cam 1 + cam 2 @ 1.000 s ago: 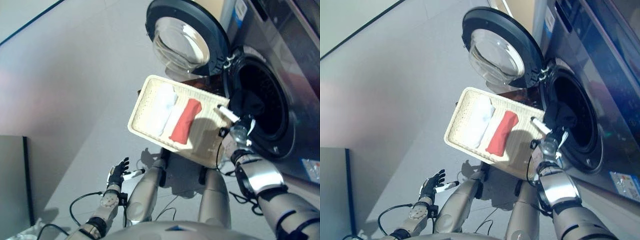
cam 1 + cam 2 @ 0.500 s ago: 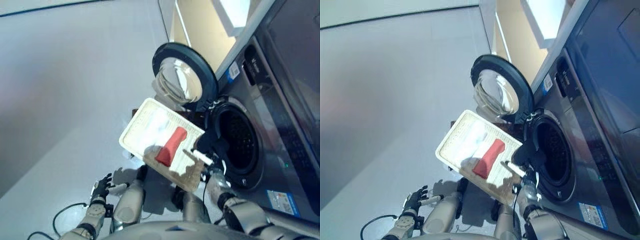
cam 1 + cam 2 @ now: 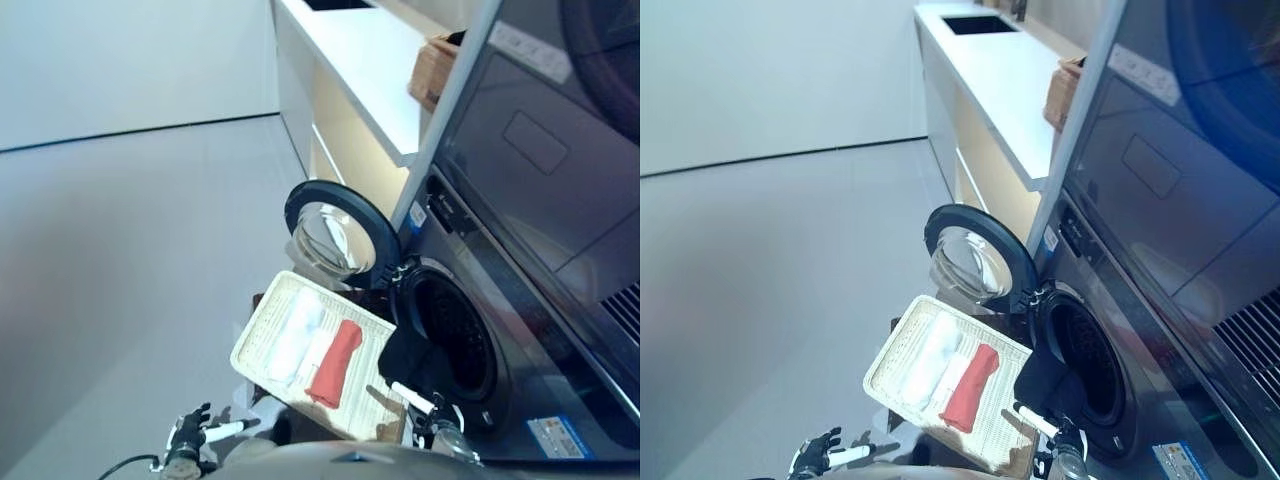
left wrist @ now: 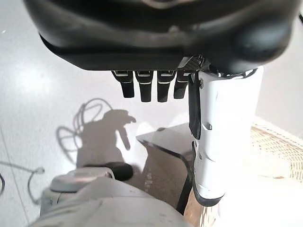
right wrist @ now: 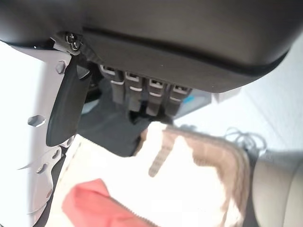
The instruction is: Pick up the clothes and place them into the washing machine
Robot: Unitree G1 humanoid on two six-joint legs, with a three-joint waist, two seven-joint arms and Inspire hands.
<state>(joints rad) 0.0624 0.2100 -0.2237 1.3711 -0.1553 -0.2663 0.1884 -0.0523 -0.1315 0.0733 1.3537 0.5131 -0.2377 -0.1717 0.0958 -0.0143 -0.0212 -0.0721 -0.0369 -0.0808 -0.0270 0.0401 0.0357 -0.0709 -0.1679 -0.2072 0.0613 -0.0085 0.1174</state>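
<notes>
Cream wicker makes up the shallow basket (image 3: 262, 335) that sits in front of the washing machine (image 3: 520, 330), whose round door (image 3: 335, 232) stands swung wide beside the dark drum opening (image 3: 450, 335). In the basket lie a folded red cloth (image 3: 333, 364) and, just beside it on the side away from the drum, a folded white cloth (image 3: 297, 332). A dark garment (image 3: 405, 357) hangs over the lower lip of the drum opening, next to the basket's near corner. The right robot hand (image 3: 432, 412) shows low in the head views just beneath that garment; its own wrist view has its fingers (image 5: 142, 94) relaxed and fairly straight with the thumb apart, holding nothing, above the basket and the red cloth. The left robot hand (image 3: 190, 432) hangs low over the grey floor (image 3: 130, 260), well apart from the basket, its fingers loose and empty
</notes>
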